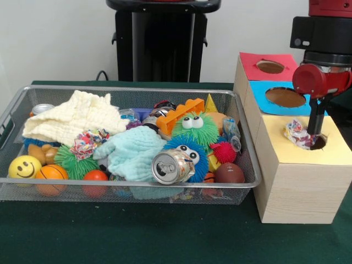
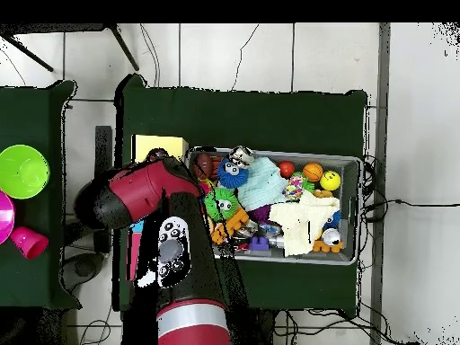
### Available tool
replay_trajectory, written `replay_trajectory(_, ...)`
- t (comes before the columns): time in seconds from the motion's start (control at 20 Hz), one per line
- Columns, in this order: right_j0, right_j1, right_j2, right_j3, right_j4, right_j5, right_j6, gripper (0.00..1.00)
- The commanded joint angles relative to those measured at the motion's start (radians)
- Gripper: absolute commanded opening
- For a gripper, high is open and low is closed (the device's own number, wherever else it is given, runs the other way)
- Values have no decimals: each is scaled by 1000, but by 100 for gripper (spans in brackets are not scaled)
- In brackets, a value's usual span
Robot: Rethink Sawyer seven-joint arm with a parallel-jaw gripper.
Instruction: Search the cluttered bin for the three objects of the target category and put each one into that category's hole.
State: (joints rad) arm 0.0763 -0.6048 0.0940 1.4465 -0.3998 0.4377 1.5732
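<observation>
A wooden box [image 1: 297,187] right of the bin has a red hole [image 1: 270,67], a blue hole [image 1: 285,97] and a yellow hole [image 1: 320,143]. My gripper [image 1: 314,127] reaches down to the yellow hole. A crumpled printed paper ball [image 1: 297,133] lies on that hole's left rim, against the gripper. In the wire bin [image 1: 137,192] a second crumpled paper ball [image 1: 88,144] lies on a green spiky ball, and a crushed can [image 1: 173,166] lies at the front. In the overhead view my arm [image 2: 148,193] hides the gripper and most of the box; its yellow top [image 2: 159,146] shows.
The bin also holds a cream cloth [image 1: 71,118], a mint cloth [image 1: 132,154], fuzzy toys with eyes [image 1: 192,129], small balls [image 1: 50,173] and another can [image 1: 41,108]. In the overhead view a green bowl [image 2: 22,171] and a pink cup [image 2: 29,243] stand on a side table.
</observation>
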Motion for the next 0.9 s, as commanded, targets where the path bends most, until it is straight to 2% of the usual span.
replay_trajectory(0.05, -4, 85, -28, -9, -75, 48, 42, 0)
replay_trajectory(0.6, 0, 131, -69, -40, -97, 20, 34, 0)
replay_trajectory(0.9, 9, 117, -78, -38, -82, 30, 41, 0)
